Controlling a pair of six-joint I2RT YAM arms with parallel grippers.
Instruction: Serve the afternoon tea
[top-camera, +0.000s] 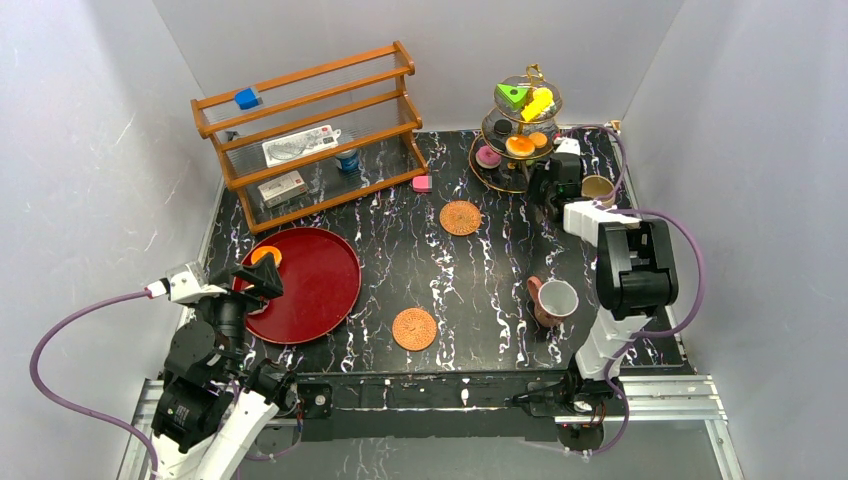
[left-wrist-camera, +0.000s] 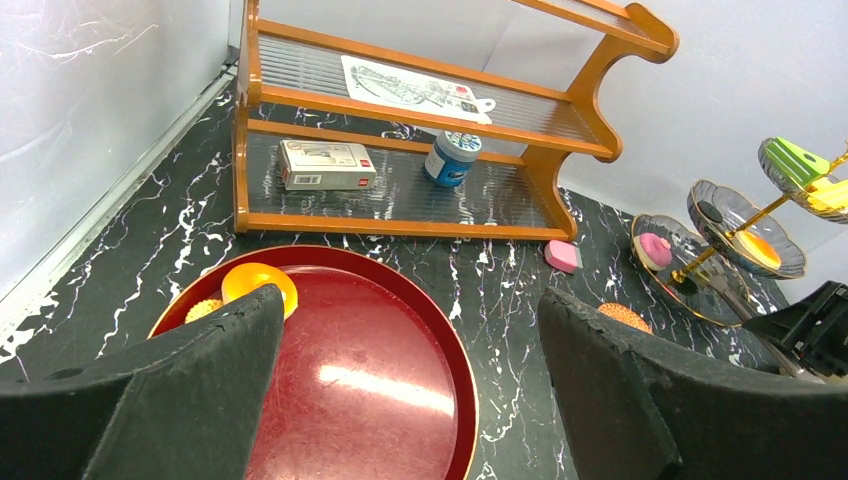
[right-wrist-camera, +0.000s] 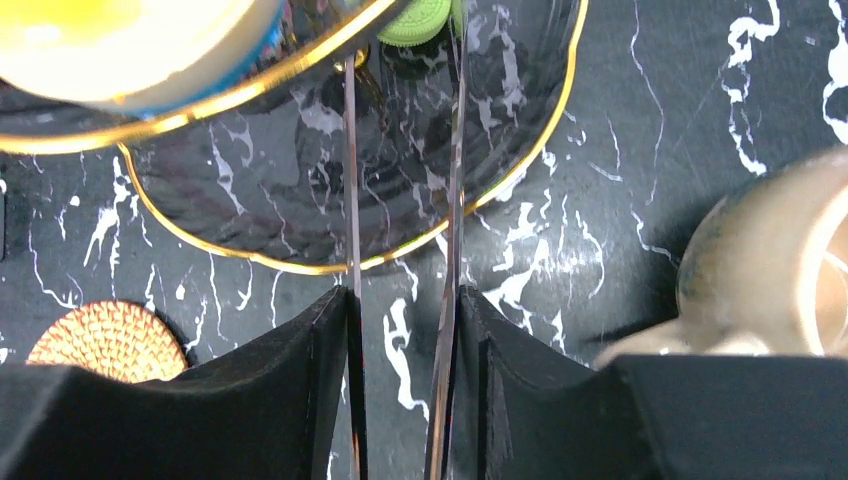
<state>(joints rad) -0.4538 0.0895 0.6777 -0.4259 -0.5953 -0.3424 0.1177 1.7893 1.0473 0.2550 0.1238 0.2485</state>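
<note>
**Tea service: right arm at the stand, both cups off their coasters**

Step in hand, as judged: taking a pastry from the gold-rimmed three-tier glass stand (right-wrist-camera: 300, 180). The right pincer (right-wrist-camera: 402, 300) hangs at the lowest plate's rim, jaws about half open with nothing between them. The beige mug (right-wrist-camera: 770, 260) stands just beside it. It should widen before closing and keep clear of rim and mug. The left pincer (left-wrist-camera: 410, 300) is spread wide and empty over the round red tray (left-wrist-camera: 380, 400).

Count, largest first:
- One wooden three-shelf rack (left-wrist-camera: 400, 227), one tray, one stand.
- Two cups: the mug and a pinkish-brown cup (top-camera: 553, 300), both on the bare black marbled surface (top-camera: 470, 280).
- Two woven rounds, unoccupied: far coaster (top-camera: 460, 217), near coaster (top-camera: 414, 328).
- On the tray: smooth orange cookie (left-wrist-camera: 258, 284), with a textured orange cookie (left-wrist-camera: 203, 309) just beside it.
- On the stand: green wedge (top-camera: 512, 95), yellow piece (top-camera: 540, 103), middle-tier orange cookie (top-camera: 520, 146), black disc (top-camera: 502, 127), pink donut (top-camera: 488, 156). Any others cannot be told.
</note>
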